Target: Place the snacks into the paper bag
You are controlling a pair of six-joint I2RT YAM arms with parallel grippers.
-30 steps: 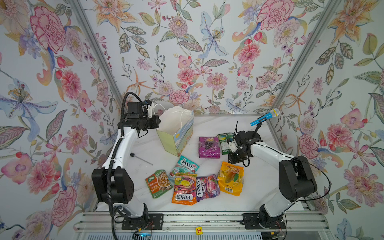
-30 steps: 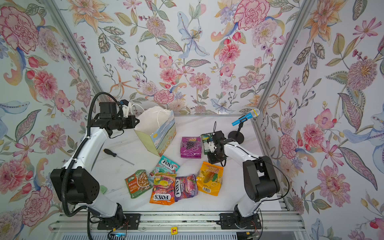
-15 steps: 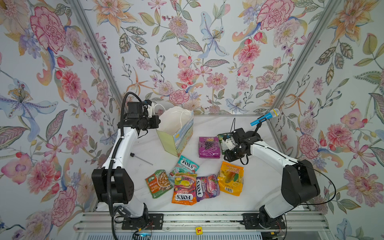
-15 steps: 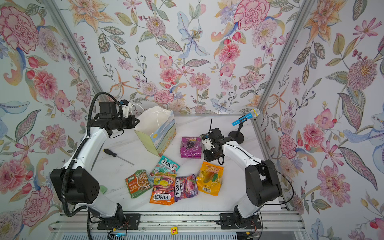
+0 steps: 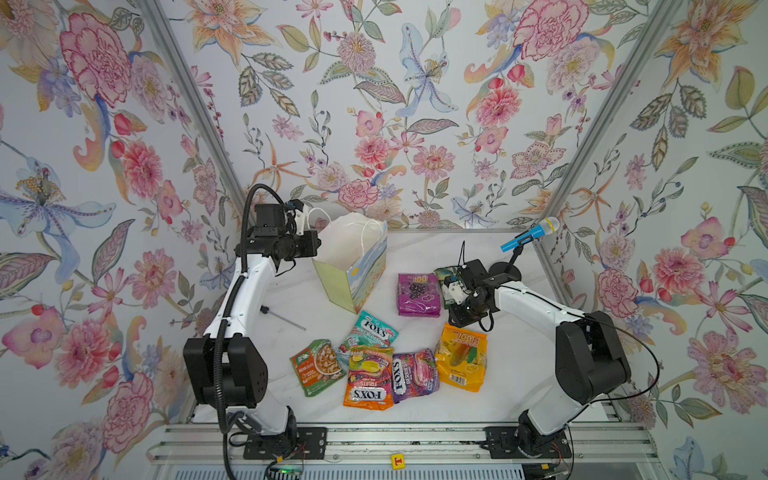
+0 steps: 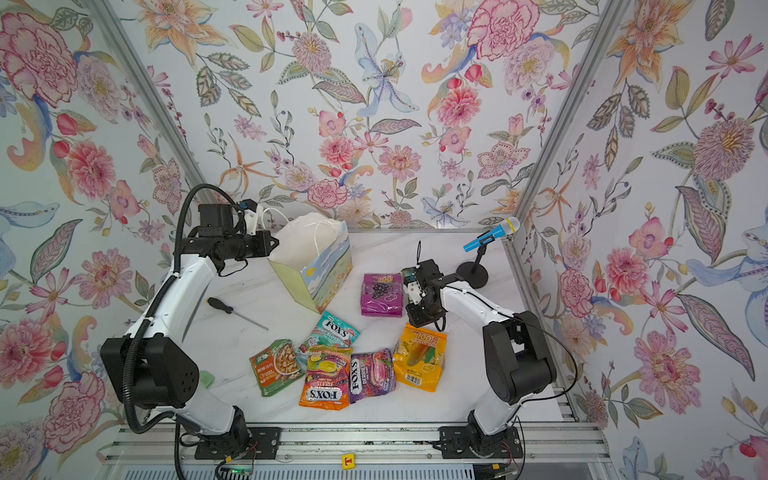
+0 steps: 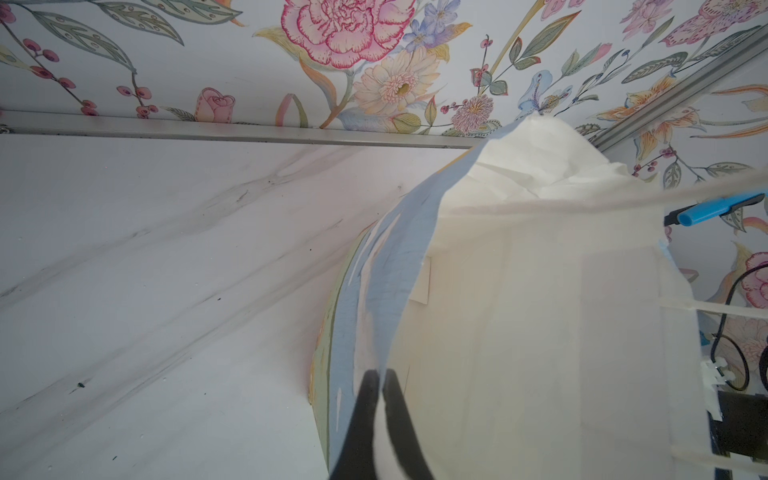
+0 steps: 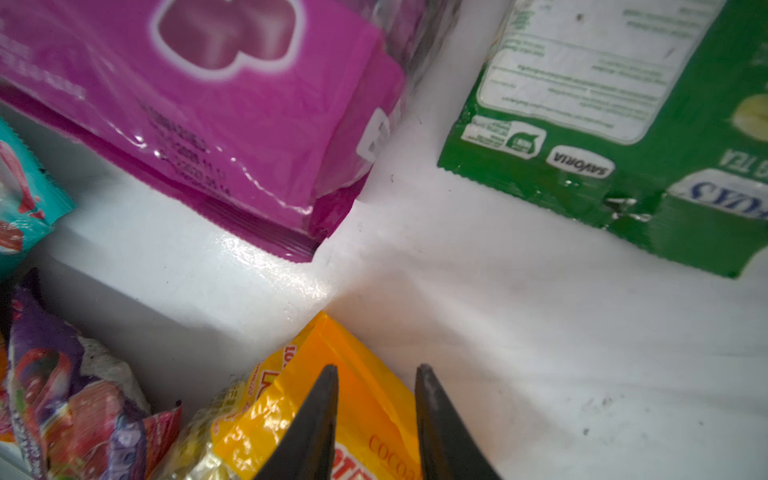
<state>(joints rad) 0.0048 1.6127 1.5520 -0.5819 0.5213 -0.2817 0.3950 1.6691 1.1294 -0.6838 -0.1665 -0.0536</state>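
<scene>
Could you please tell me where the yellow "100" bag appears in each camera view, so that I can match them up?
Top view: the yellow "100" bag is the rightmost packet of the front row.
Top view: same place, rightmost in the front row.
Left wrist: not in it.
Right wrist: its corner shows between the right gripper's fingers.
Landmark shared by those three views: the purple "100" bag, lying just beyond it.

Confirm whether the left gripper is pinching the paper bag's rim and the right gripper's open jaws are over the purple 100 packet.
No. The right gripper, jaws open, is over the yellow 100 packet, not the purple 100 packet; the right wrist view shows this. The left gripper does pinch the paper bag at its rim.
</scene>
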